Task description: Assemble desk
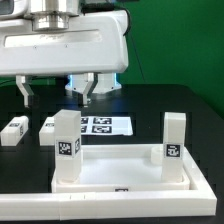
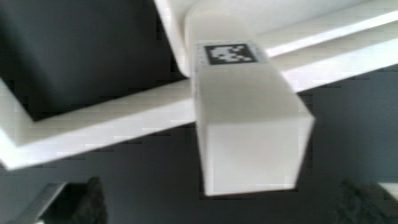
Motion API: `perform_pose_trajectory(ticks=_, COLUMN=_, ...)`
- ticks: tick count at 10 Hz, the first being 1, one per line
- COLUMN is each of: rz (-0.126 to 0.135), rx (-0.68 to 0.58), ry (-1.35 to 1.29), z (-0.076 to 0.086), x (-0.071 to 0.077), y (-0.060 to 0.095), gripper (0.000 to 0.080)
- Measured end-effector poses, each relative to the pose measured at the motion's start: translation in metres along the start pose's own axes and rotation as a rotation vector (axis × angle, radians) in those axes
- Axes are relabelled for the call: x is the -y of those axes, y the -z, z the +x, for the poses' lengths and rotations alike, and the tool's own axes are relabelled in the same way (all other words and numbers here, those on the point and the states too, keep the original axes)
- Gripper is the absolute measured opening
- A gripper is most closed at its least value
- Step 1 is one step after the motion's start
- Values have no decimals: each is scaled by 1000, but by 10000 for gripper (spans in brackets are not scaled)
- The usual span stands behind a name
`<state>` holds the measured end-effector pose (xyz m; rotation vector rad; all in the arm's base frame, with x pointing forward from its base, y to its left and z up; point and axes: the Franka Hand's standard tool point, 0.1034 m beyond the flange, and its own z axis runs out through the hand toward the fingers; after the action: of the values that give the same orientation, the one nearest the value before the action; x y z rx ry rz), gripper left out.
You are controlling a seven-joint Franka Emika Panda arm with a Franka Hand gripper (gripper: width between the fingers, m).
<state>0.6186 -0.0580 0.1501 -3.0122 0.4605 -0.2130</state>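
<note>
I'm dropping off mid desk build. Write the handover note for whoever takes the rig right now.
Gripper: open, empty, raised above the standing left leg.
Done: left leg and right leg, sides as in the exterior view, stand upright at the panel's corners. How firmly they are seated cannot be told.
Left: near loose leg and far loose leg lie on the table at the exterior view's left. Both need fitting.

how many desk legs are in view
4. One leg stands on the panel at the exterior view's left, another leg at its right; a third leg and a fourth leg lie on the table behind, further left.
</note>
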Motion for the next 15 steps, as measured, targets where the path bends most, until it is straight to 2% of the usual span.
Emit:
perform_pose_trajectory(ticks=2, rz=6, rx=122, ry=-6, z=4, x=5, y=-6, gripper=648)
perform_pose_trajectory(ticks=6, rz=-15, rx=126, ry=-13, z=-1, x=11, y=-32, gripper=648)
perform_pose_trajectory(ticks=8, rz=-20, rx=129, ry=-31, z=-3, x=13, y=-35, gripper=648)
perform_pose_trajectory(ticks=10, rz=-20, rx=129, ry=-32, z=-3, x=13, y=-35, gripper=403)
perform_pose_trajectory(ticks=11, rz=-23, rx=129, ry=-132, z=-3, x=13, y=-35, gripper=403)
perform_pose_trajectory(ticks=12, rz=-27, rx=128, ry=-195, z=-3, x=12, y=-35, gripper=296)
perform_pose_trajectory(ticks=15, rz=-37, rx=127, ry=-380, z=-3, x=13, y=-36, gripper=295)
